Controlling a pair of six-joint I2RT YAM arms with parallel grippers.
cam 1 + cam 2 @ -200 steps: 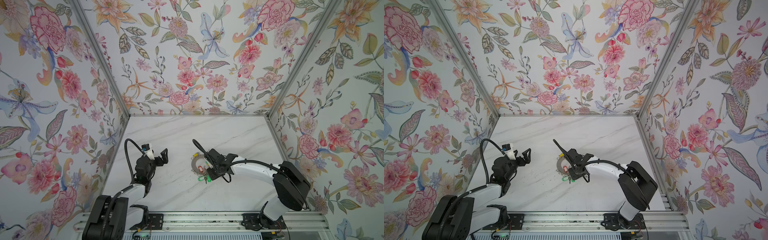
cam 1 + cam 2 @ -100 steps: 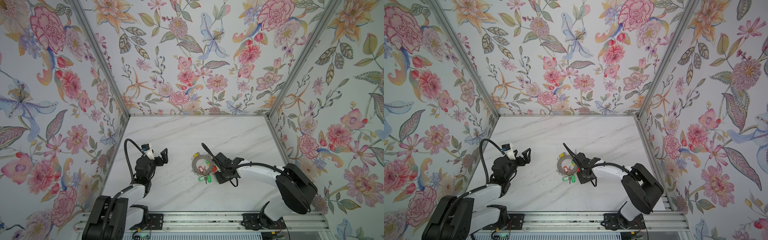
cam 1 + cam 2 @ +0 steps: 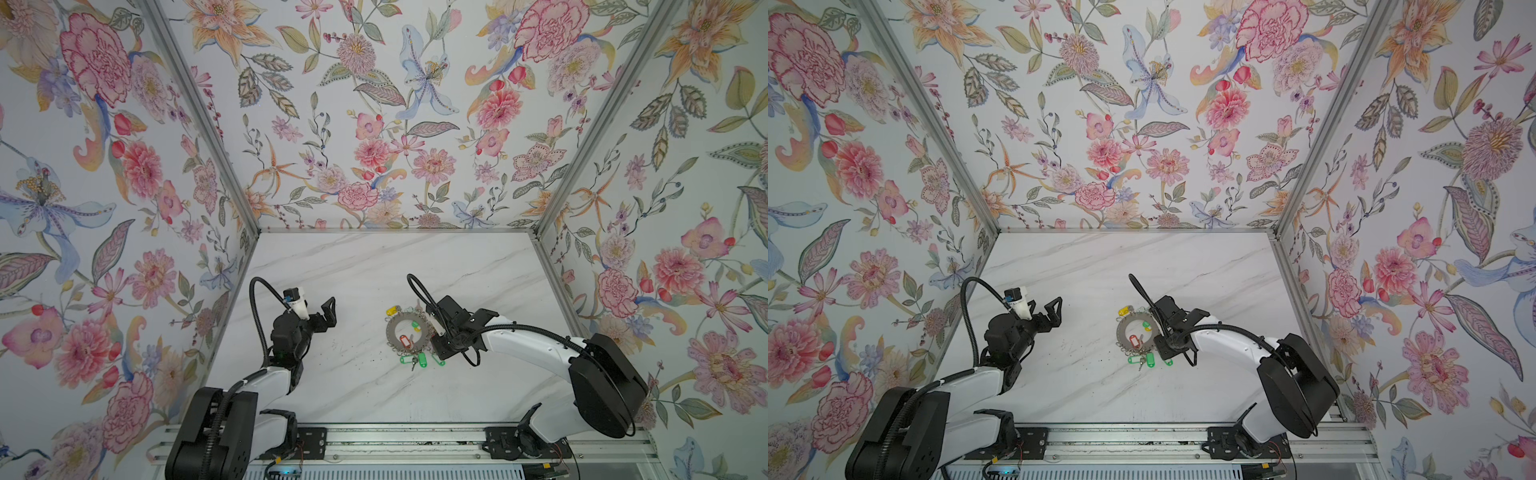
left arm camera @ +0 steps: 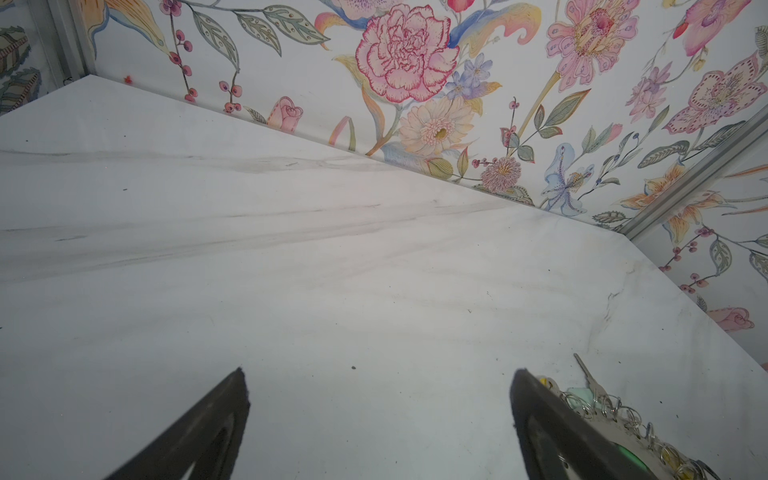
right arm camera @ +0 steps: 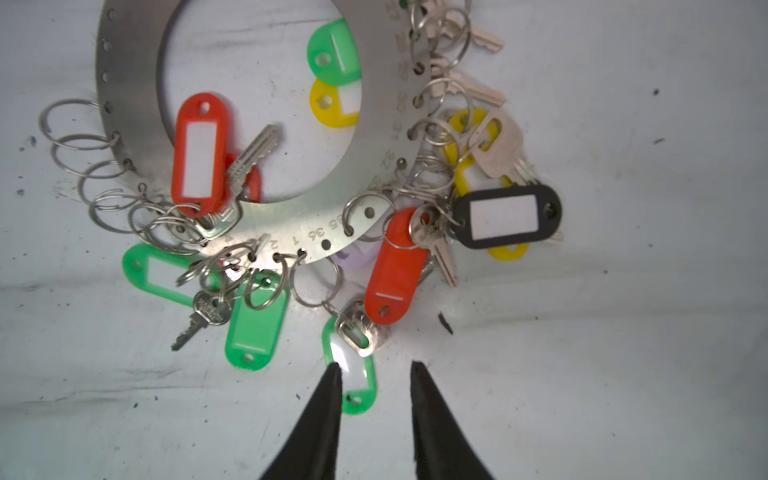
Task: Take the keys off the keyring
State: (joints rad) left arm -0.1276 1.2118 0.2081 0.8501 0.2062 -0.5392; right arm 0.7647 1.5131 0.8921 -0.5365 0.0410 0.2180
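The keyring (image 3: 390, 332) (image 3: 1121, 332), a flat grey disc with a wide hole, lies flat on the marble table. The right wrist view shows its numbered rim (image 5: 129, 83) hung with small rings. The keys (image 5: 253, 156) (image 3: 411, 359) (image 3: 1140, 359) with green, red, yellow and black tags crowd its near and right sides. My right gripper (image 5: 376, 365) (image 3: 436, 351) (image 3: 1163, 353) hangs low at the ring's right edge, narrowly open. A green tag (image 5: 357, 374) lies partly between its fingers, one tip overlapping it. My left gripper (image 4: 380, 372) (image 3: 322, 313) (image 3: 1050, 309) is wide open and holds nothing, left of the ring.
The marble table (image 3: 374, 270) is boxed in by floral walls at the back and both sides. A metal rail (image 3: 395, 436) with the arm bases runs along the front. The ring's far rim (image 4: 623, 419) and a key (image 4: 586, 374) show behind one left finger.
My right gripper has drawn back to the right off the keyring, uncovering its right side and the tags there. The left arm has not moved.
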